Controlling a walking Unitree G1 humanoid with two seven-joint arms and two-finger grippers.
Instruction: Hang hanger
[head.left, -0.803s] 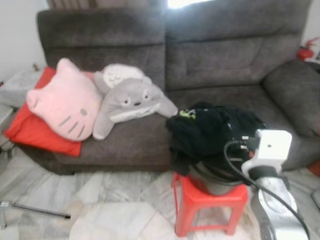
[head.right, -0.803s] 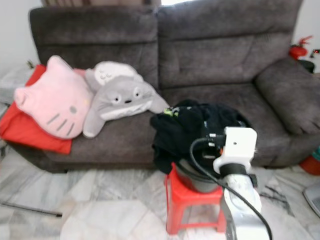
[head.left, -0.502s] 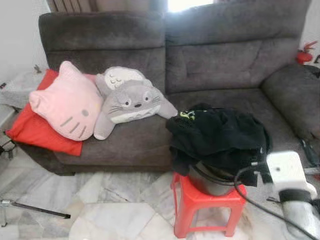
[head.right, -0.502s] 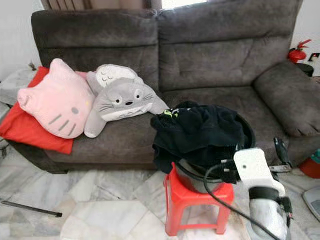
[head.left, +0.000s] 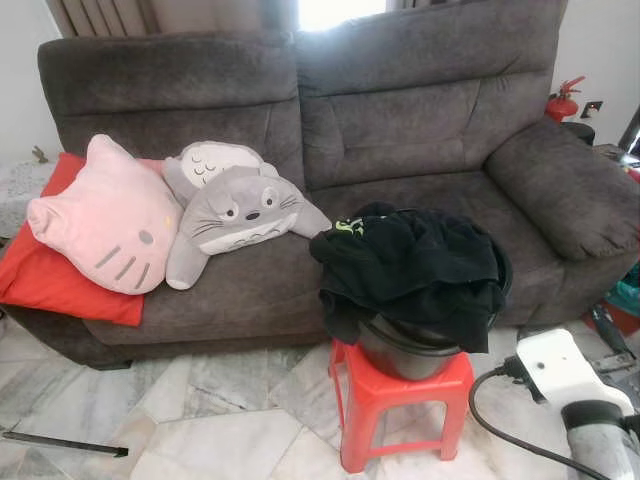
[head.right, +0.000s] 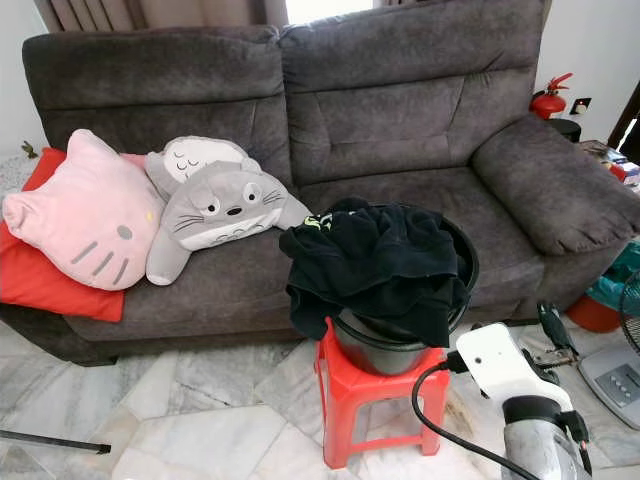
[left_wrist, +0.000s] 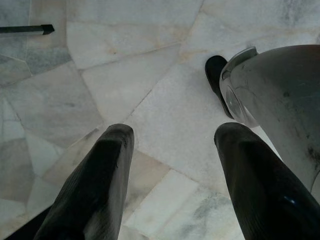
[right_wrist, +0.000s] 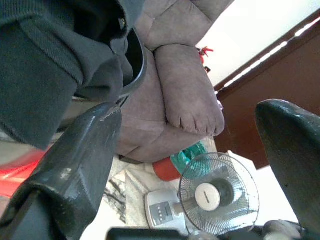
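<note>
Grey sofa (head.left: 420, 110) ahead, black clothes (head.left: 410, 265) heaped over bucket (head.right: 395, 345) on red stool (head.left: 400, 395). No hanger visible, nothing hung. Left gripper (left_wrist: 172, 165) and right gripper (right_wrist: 195, 150): fingers apart, empty.

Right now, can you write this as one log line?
left gripper: open, over marble floor | right gripper: open, empty, beside black clothes heaped on dark bucket

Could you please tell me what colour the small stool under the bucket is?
The stool is red, clearest in the left eye view.
</note>
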